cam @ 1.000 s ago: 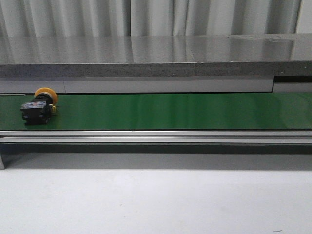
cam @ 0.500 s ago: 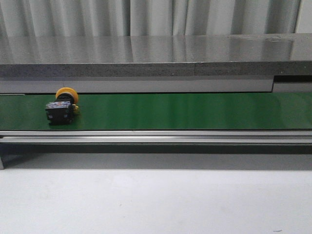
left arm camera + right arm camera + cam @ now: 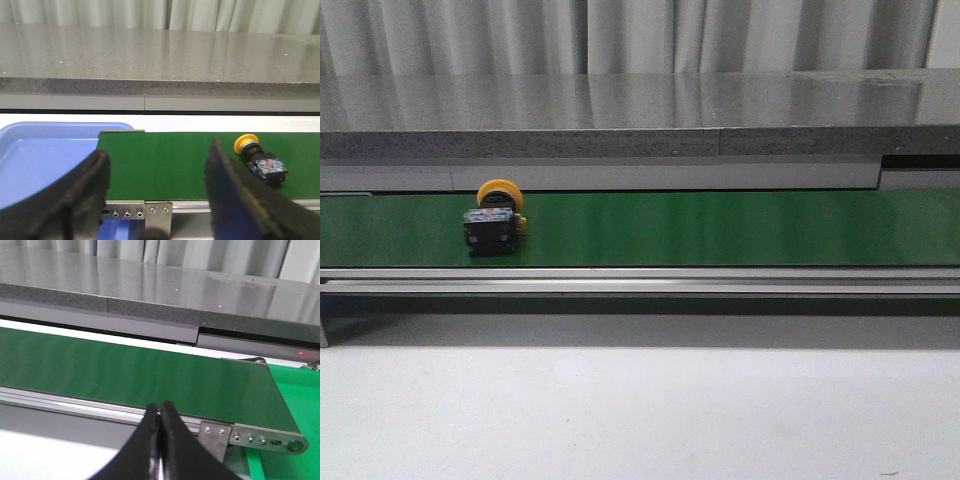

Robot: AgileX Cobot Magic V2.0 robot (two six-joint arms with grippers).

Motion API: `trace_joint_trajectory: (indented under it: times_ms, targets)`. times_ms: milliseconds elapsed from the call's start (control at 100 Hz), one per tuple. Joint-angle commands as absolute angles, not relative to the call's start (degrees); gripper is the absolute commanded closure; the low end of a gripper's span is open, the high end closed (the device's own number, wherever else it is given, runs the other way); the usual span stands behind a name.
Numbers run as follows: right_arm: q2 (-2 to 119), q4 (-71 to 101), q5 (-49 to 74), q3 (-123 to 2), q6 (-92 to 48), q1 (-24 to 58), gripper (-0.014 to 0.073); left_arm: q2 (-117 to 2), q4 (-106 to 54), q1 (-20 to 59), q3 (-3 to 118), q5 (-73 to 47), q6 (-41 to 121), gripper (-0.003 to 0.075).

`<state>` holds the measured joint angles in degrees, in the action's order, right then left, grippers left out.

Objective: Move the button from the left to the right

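The button (image 3: pixel 494 221), with a yellow-orange round cap and a blocky black body, lies on its side on the green conveyor belt (image 3: pixel 720 228), left of the middle in the front view. It also shows in the left wrist view (image 3: pixel 260 158), just beyond one finger. My left gripper (image 3: pixel 157 165) is open and empty, near the belt's left end. My right gripper (image 3: pixel 160 410) is shut on nothing, near the belt's right end (image 3: pixel 150 375). Neither gripper shows in the front view.
A blue tray (image 3: pixel 40 160) sits at the belt's left end. A green bin (image 3: pixel 295 390) sits past the right end. A grey stone counter (image 3: pixel 640 115) runs behind the belt, an aluminium rail (image 3: pixel 640 280) along its front, and a white table surface (image 3: pixel 640 410) below.
The button has travelled to the right along the belt, from the far left to left of the middle. No gripper shows in the front view at any time.
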<state>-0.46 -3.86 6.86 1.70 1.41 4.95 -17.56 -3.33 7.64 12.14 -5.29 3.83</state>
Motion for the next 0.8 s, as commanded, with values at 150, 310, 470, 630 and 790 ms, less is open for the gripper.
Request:
trace_joint_trajectory:
  times_ms: [150, 310, 470, 630, 790]
  targets:
    - [-1.41, -4.12, 2.04, 1.69, 1.21, 5.0, 0.0662, -17.88, -3.78, 7.99, 13.76, -0.51, 3.72, 0.0713]
    - [-1.41, -4.12, 2.41, 1.69, 1.21, 5.0, 0.0662, -17.88, -3.78, 7.99, 13.76, -0.51, 3.72, 0.0715]
    - [-1.41, -4.12, 0.38, 1.69, 1.21, 5.0, 0.0662, -17.88, -3.78, 7.99, 13.76, -0.51, 3.72, 0.0715]
    - [-1.41, -4.12, -1.66, -0.1, 1.21, 5.0, 0.0662, -17.88, -3.78, 7.99, 13.76, -0.51, 3.72, 0.0715]
    - [-0.38, -4.05, 2.77, -5.62, 1.23, 5.0, 0.0662, -17.88, -3.78, 7.99, 13.76, -0.51, 3.72, 0.0715]
